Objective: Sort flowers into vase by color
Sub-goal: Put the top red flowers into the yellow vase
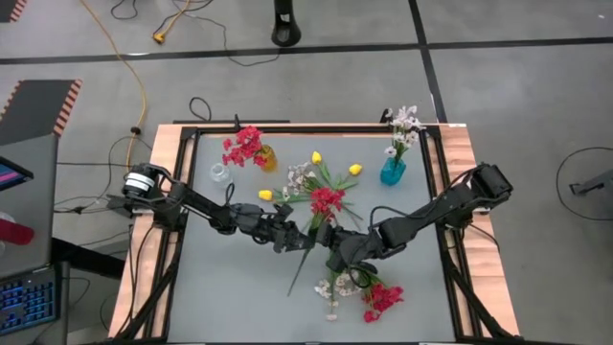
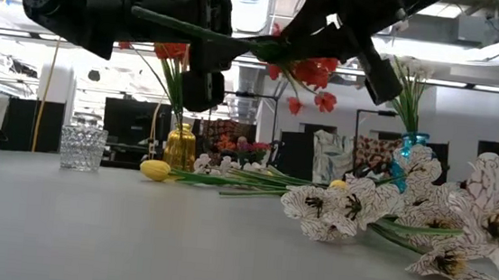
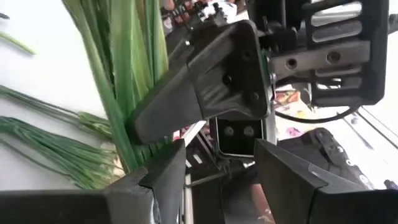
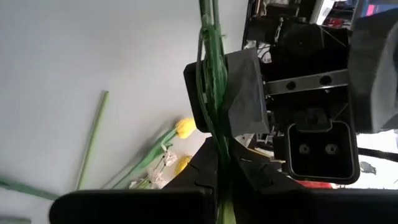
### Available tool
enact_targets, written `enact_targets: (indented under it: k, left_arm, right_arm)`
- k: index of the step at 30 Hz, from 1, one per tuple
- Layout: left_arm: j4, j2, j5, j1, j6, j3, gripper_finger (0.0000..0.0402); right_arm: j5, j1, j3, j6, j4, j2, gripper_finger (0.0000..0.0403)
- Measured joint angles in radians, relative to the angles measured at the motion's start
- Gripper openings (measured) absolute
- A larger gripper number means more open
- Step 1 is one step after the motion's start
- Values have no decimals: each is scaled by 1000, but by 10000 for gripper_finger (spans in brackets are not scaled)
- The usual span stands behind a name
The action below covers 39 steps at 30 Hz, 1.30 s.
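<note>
A spray with red blossoms (image 1: 327, 199) and a green stem (image 4: 212, 74) hangs in the air above the table's middle; the blossoms (image 2: 310, 73) are well off the tabletop. My right gripper (image 1: 332, 247) (image 4: 227, 160) is shut on the stem. My left gripper (image 1: 285, 237) (image 3: 217, 163) stands open just left of it, one finger (image 4: 239, 93) right beside the stem. Yellow buds (image 1: 265, 195) and white blossoms (image 1: 335, 284) lie on the table. My right gripper pinches the green stem (image 4: 216, 140) between its two fingers, about halfway along. The fingers come from the table's right and lie across the stem. The spray is lifted clear, blossom end toward the far edge. My left gripper: whether its finger touches the stem, I cannot tell.
At the back stand an amber vase (image 1: 265, 158) with red flowers, a teal vase (image 1: 392, 172) with white flowers and a clear glass vase (image 1: 219, 174). A red spray (image 1: 381, 299) lies near the front edge. A loose stem (image 4: 93, 137) lies on the table.
</note>
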Motion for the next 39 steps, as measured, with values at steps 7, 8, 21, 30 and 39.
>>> enact_targets:
  k: [7, 8, 21, 30, 39]
  left_arm:
    - [-9, 0, 97, -1, -15, -1, 182]
    - [-9, 0, 109, -1, -16, -1, 182]
    - [-101, -2, 204, 8, 4, -1, 182]
    - [-106, -2, 276, 48, 4, -2, 182]
    - [-121, -2, 260, 78, 25, -2, 182]
  right_arm:
    - [14, 8, 0, 2, -5, 0, 49]
    - [16, 10, 1, 2, -7, 0, 49]
    - [17, 58, 2, 1, -20, -2, 50]
    - [14, 87, 2, 22, -39, -2, 50]
    - [10, 87, 2, 24, -27, -2, 50]
